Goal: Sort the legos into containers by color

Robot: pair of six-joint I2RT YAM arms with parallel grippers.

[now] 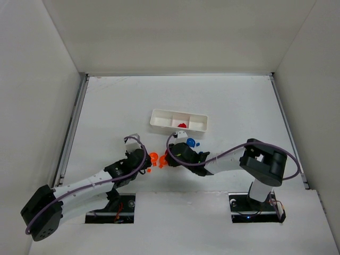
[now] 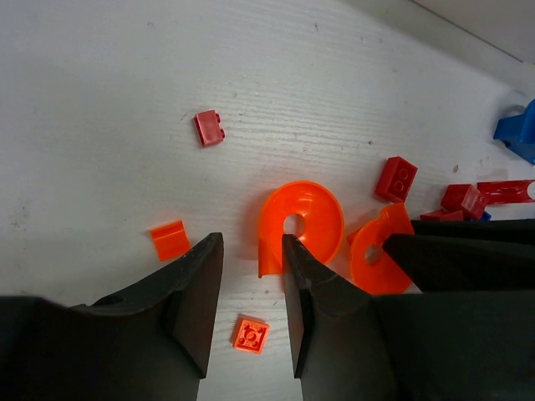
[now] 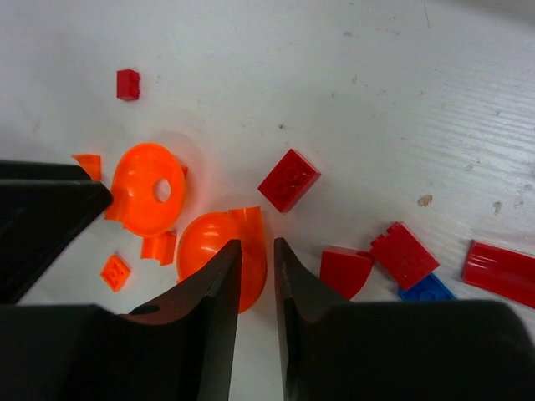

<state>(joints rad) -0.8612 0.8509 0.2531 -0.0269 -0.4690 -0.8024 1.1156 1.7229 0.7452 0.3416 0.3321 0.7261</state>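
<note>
The white three-compartment tray [image 1: 159,118] lies at mid-table; its middle compartment holds red legos [image 1: 182,125]. Loose legos lie just in front of it. My left gripper [image 2: 251,242] is open on the table, with a small orange square plate [image 2: 251,335] between its fingers and an orange ring piece [image 2: 313,219] at its right fingertip. My right gripper [image 3: 256,244] has a narrow gap and straddles the rim of a rounded orange piece [image 3: 201,246] that rests on the table. In the top view the left gripper [image 1: 142,158] and right gripper [image 1: 170,155] face each other across the orange pieces [image 1: 155,158].
Red bricks [image 3: 288,180] [image 3: 404,253] [image 3: 344,269], a red bar [image 3: 501,271] and a blue brick [image 3: 428,288] lie to the right of my right gripper. A blue piece [image 1: 191,142] sits near the tray. White walls enclose the table.
</note>
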